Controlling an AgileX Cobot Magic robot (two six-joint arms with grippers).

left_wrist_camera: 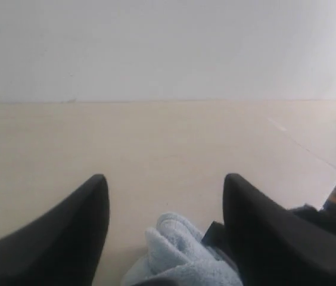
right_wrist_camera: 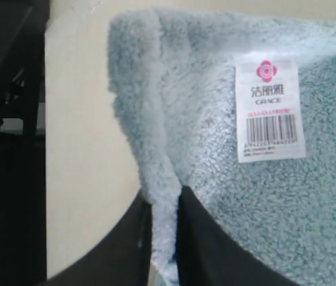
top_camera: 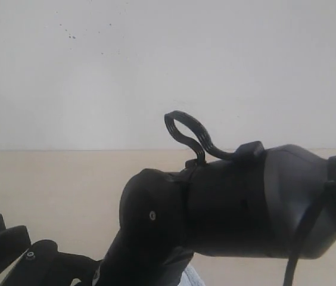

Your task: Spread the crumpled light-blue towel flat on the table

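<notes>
- Our right gripper is clamped on the towel. Both fingers pinch its hemmed edge, and that hem runs straight out ahead of the fingertips to a rounded corner.
- To one side of those fingers the fluffy cloth spreads wide, and to the other side lies bare table.
- Just past the fingertips, on the face of the cloth, sits a white label. We read a pink flower mark, the characters "洁丽雅" and "GRACE" under them. Below is a red line too small to read, then a barcode whose digits we cannot make out.
- Our left gripper stands released, its fingers wide apart and gripping nothing. A bunched part of the towel sits well below them.
- Ahead of the left fingertips we see only table, up to the wall.
- We judge the towel to be within reach of both hands. The coming move turns on the left fingers closing on that bunch, then the hands drawing apart along the hem.
- From outside, the right arm hides nearly all the cloth.
</notes>
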